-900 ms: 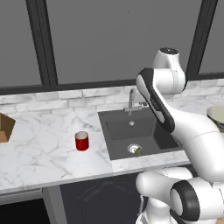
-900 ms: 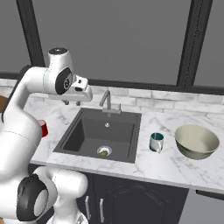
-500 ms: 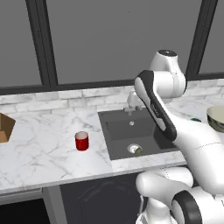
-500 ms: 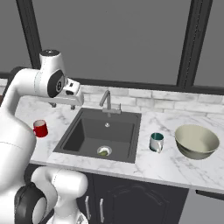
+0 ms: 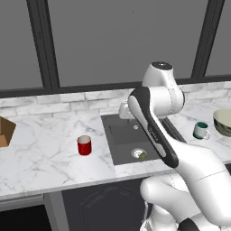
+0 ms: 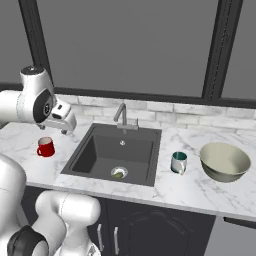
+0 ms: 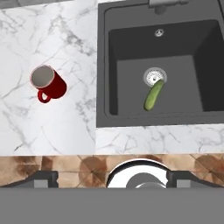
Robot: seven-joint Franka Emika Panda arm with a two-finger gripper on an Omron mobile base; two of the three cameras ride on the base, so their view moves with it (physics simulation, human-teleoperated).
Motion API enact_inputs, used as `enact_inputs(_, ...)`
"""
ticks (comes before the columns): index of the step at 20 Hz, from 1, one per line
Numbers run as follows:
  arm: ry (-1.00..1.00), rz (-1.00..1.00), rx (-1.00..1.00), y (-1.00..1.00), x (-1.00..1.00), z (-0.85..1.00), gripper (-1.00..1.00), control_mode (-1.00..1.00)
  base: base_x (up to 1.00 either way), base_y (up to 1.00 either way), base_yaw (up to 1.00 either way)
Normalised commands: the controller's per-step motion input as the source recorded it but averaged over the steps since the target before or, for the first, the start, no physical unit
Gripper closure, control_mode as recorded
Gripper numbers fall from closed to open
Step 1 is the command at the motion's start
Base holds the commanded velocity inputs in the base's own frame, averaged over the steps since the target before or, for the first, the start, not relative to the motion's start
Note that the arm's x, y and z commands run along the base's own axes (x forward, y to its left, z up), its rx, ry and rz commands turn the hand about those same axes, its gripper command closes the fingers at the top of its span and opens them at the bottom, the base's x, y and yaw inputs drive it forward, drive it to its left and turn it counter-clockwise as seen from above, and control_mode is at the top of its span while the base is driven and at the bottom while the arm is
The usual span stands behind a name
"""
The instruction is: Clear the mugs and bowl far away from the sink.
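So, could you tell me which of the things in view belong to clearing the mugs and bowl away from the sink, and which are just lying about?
Part of the job:
- red mug, left of the sink
- white and teal mug, right of the sink
- bowl
- sink

Just lying about:
- green cucumber by the drain
- faucet
- brown box on the far left counter

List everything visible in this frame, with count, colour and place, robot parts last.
red mug: 1, glossy red, upright on the counter left of the sink.
banded mug: 1, white with teal band, counter right of the sink.
bowl: 1, pale beige, right of the banded mug.
sink: 1, dark grey, set in the marble counter.
faucet: 1, steel, behind the sink.
cucumber: 1, green, by the drain.
box: 1, brown, far left.
gripper: 1, fingers open, above the counter.
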Motion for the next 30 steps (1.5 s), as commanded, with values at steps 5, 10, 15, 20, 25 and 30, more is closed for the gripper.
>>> enact_inputs(5,0.04,-0.03,-0.03,0.48,-0.17,-0.06,-1.0,-1.0,0.0,0.0,0.0)
enact_inputs(10,0.01,-0.04,0.0,0.59,-0.13,-0.08,-1.0,-1.0,0.0,0.0,0.0)
enact_inputs(15,0.04,-0.04,0.0,0.59,-0.08,-0.17,-1.0,-1.0,0.0,0.0,0.0)
enact_inputs(20,0.03,0.0,0.0,0.38,-0.02,-0.24,-1.0,-1.0,0.0,0.0,0.0)
enact_inputs(25,0.03,0.0,0.0,0.24,0.0,-0.26,-1.0,-1.0,0.0,0.0,0.0)
enact_inputs(30,0.01,0.0,0.0,0.22,0.07,-0.28,-1.0,-1.0,0.0,0.0,0.0)
